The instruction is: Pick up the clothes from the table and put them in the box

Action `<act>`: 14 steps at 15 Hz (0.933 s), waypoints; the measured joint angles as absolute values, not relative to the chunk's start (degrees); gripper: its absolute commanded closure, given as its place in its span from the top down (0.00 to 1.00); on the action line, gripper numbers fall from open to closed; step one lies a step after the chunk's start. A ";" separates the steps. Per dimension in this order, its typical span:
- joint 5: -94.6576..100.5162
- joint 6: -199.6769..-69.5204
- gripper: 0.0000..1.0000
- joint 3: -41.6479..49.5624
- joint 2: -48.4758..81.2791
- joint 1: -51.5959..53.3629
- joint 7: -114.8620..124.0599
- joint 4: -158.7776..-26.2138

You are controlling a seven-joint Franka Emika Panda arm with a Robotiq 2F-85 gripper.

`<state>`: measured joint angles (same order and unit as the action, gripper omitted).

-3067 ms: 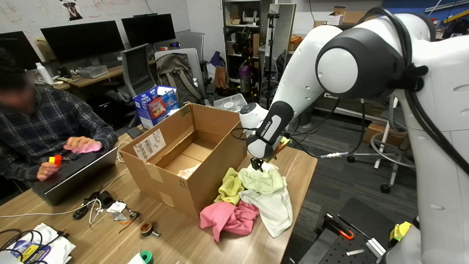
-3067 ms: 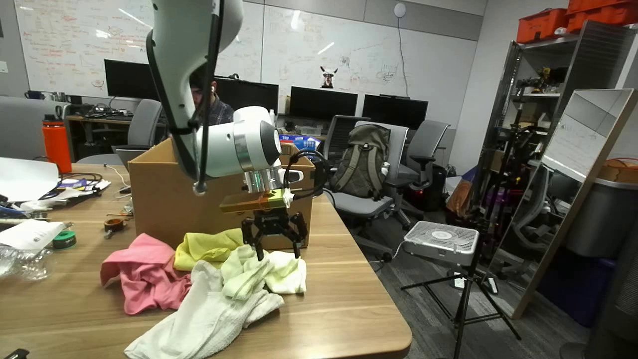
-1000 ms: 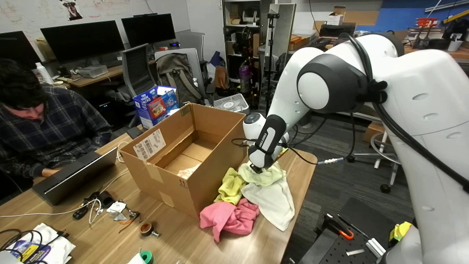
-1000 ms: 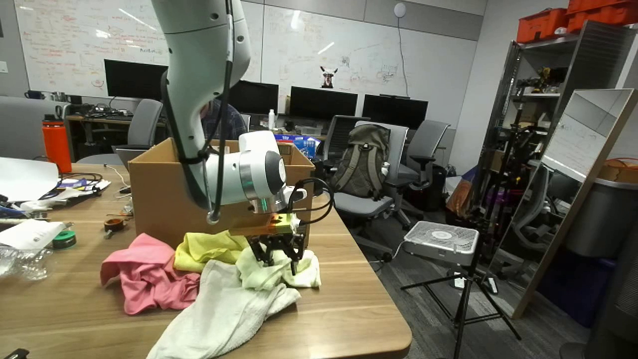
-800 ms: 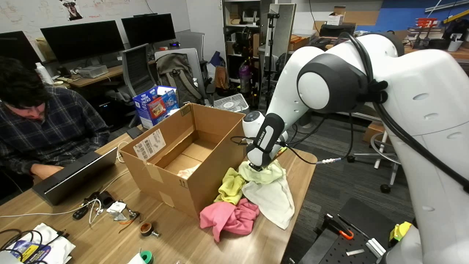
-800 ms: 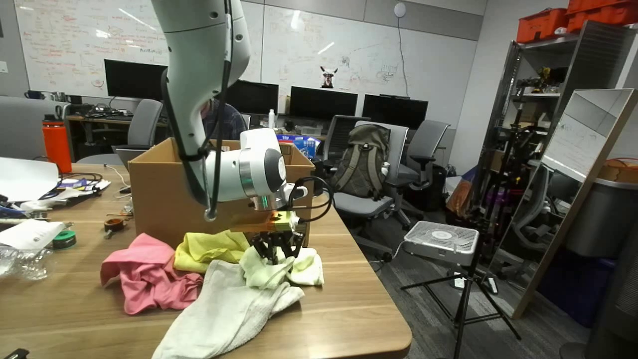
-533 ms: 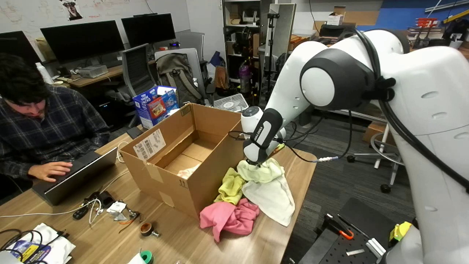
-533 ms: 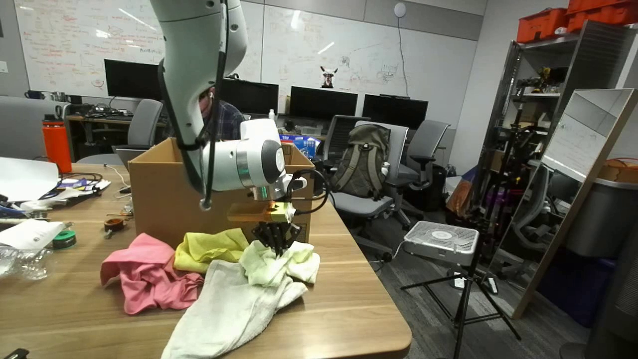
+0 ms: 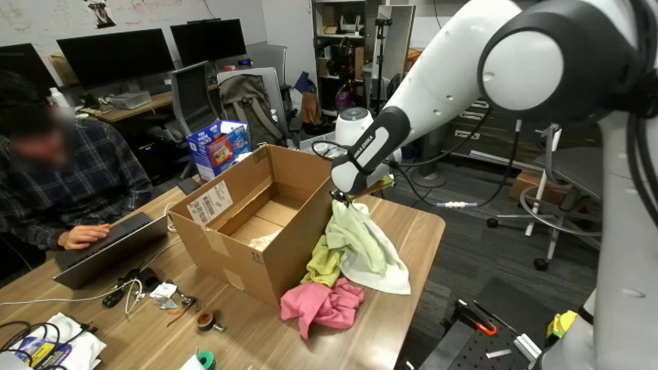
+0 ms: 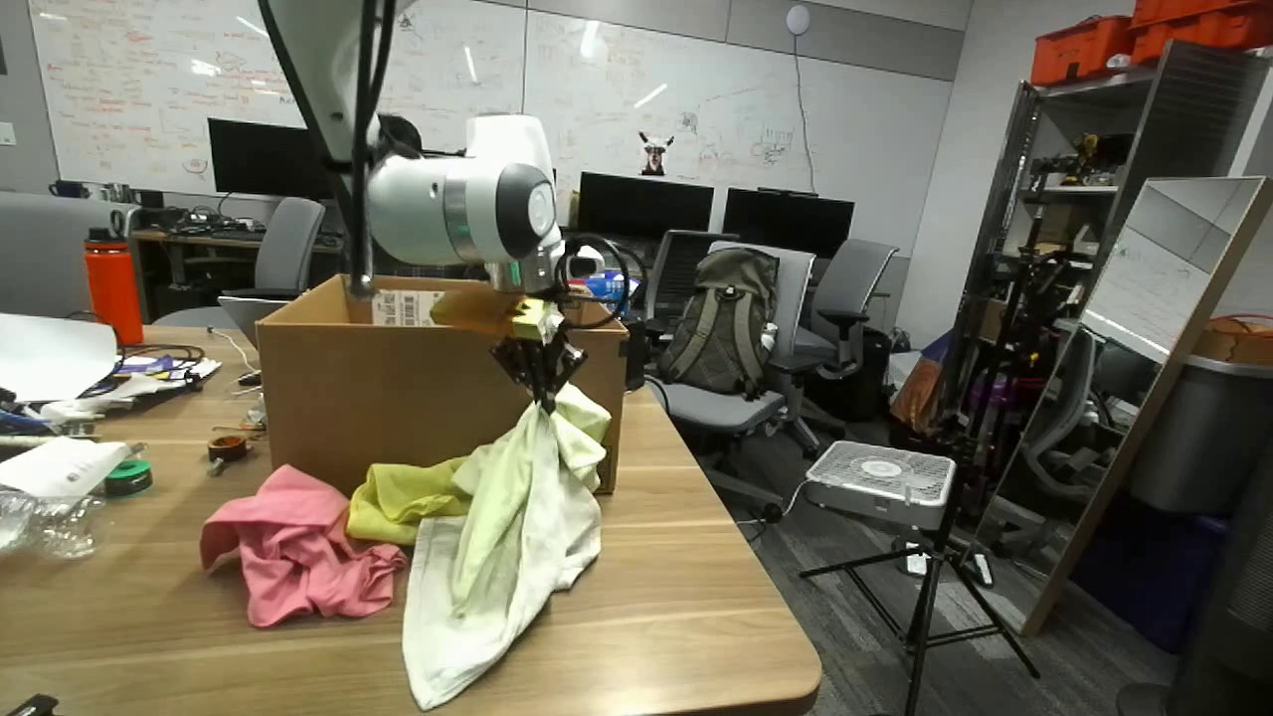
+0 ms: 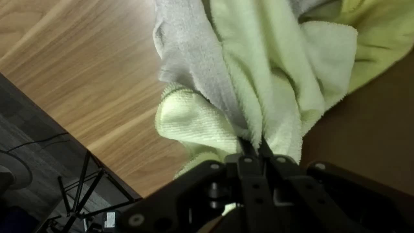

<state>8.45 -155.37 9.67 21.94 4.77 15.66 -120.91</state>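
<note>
My gripper (image 10: 544, 406) is shut on bunched cloth, lifted partway up the side of the cardboard box (image 10: 398, 398). From its fingertips hang a light green cloth (image 10: 497, 507) and a white cloth (image 10: 438, 622); their lower ends lie on the table. In the wrist view, folds of the light green cloth (image 11: 258, 64) and the greyish-white cloth (image 11: 200, 55) both run in between the fingers. A yellow cloth (image 9: 323, 262) lies against the box, and a pink cloth (image 9: 321, 307) is crumpled in front of it. Inside the open box, a pale scrap of cloth (image 9: 262, 240) shows.
The box wall (image 9: 303, 236) rises close beside the gripper. A person (image 9: 82, 174) sits at a laptop (image 9: 113, 252) beyond the box. A tape roll (image 9: 205, 321) and cables lie on the near table. The table's edge (image 9: 432, 257) runs past the cloths.
The jaws have shut on the light green and white cloths. My gripper has risen, pulling them up from a flat heap into hanging folds. The yellow and pink cloths stay in place.
</note>
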 measured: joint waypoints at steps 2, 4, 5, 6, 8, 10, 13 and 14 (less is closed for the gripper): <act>7.96 -154.43 0.01 9.01 16.49 4.85 17.06 -122.42; 7.84 -153.29 0.01 8.20 11.01 4.87 18.44 -123.99; 7.80 -152.69 0.01 7.72 8.22 4.85 19.12 -124.80; 7.68 -151.95 0.01 7.17 5.63 4.84 19.70 -125.50; 7.19 -150.78 0.01 5.83 0.92 4.72 20.50 -126.73; 6.30 -149.66 0.01 4.25 -3.32 4.59 21.14 -127.63; 5.34 -148.10 0.01 1.43 -8.77 4.49 21.98 -128.14; 5.34 -147.43 0.01 0.42 -10.37 4.47 22.29 -128.11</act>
<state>5.34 -147.43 0.42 -10.37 4.47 22.29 -128.11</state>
